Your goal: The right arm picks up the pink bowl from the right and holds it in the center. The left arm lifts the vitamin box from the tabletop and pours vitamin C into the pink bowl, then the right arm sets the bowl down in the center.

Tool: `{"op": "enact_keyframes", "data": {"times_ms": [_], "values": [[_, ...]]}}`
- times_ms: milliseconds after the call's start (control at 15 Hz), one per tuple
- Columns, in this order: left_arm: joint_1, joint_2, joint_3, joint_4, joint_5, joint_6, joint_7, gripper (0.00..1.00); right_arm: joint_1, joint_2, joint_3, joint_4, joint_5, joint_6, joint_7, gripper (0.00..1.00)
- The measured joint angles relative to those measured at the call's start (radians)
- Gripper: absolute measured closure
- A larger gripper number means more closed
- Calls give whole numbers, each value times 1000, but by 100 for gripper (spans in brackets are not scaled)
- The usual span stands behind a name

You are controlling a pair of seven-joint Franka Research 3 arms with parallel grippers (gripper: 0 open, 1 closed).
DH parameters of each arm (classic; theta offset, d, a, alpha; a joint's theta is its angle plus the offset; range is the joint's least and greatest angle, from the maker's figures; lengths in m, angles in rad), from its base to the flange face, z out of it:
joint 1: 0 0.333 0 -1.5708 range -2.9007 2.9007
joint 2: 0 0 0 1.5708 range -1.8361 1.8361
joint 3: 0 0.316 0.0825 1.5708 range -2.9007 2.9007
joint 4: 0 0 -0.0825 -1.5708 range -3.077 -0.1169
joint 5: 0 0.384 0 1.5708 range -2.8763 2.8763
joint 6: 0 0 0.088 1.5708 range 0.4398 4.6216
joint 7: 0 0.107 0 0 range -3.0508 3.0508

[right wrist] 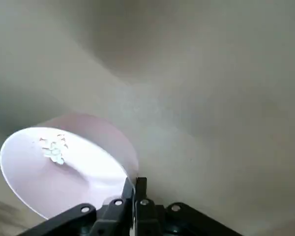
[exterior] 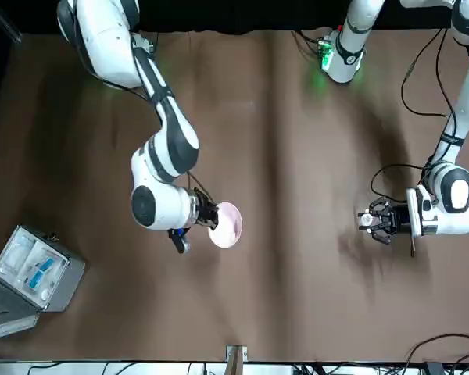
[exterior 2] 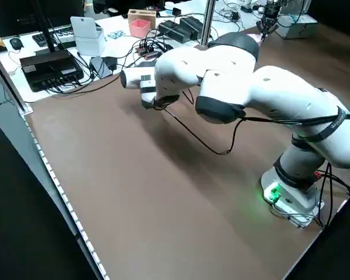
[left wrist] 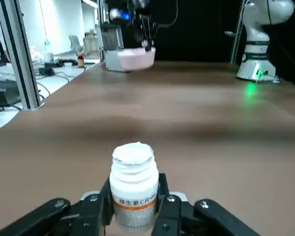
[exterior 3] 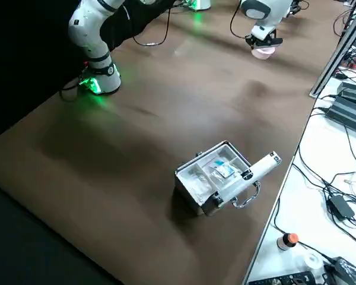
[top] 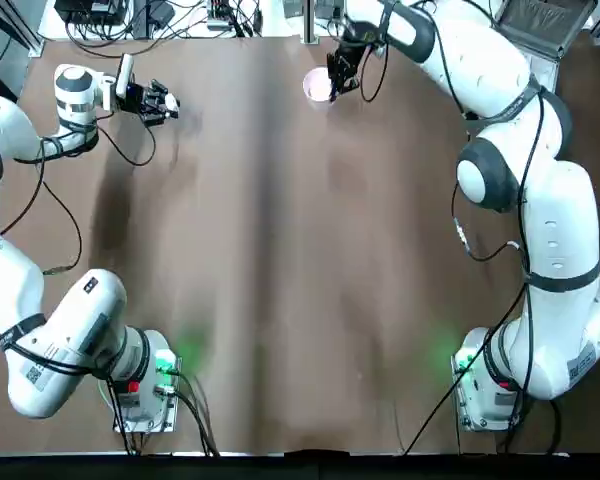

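The right gripper [exterior: 211,216] is clamped on the rim of the pink bowl [exterior: 227,224], its two fingers [right wrist: 136,189] pressed together over the thin wall, as is seen in the right wrist view. The bowl is held at the far edge of the desk [top: 280,260], near the middle of its width. It is a small round vessel, pale pink outside and lighter, almost white, inside; a few tiny pale specks [right wrist: 53,150] are seen on its inner surface.

The left gripper [top: 163,102] is closed on the vitamin box [left wrist: 133,186], which is gripped at its lower body between the two fingers [left wrist: 96,214]. The box is a small white bottle with a threaded white neck and an orange band with printed characters on its label. It is held upright at the far left of the desk, well apart from the bowl. A grey hinged case [exterior 3: 216,178] lies open near the desk's right far corner.
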Motion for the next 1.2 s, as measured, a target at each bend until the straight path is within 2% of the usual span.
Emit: {"op": "enact_keyframes", "data": {"times_ms": [400, 600, 1000, 1133, 1200], "values": [[-42, 60, 134, 1, -47, -30, 210, 64, 41, 34, 1, -60, 0, 140, -258, 97], [-47, 83, 145, 4, -49, -30, 240, 64, 43, 52, 1, -75, 0, 151, -405, 97], [-73, 86, 173, 19, -49, -30, 273, 64, 44, 77, 1, -96, 0, 151, -515, 97], [-96, 86, 195, 25, -49, -30, 275, 62, 45, 87, 2, -98, 0, 151, -532, 97], [-108, 86, 205, 27, -49, -30, 276, 56, 46, 94, 2, -98, 0, 152, -535, 97]]}}
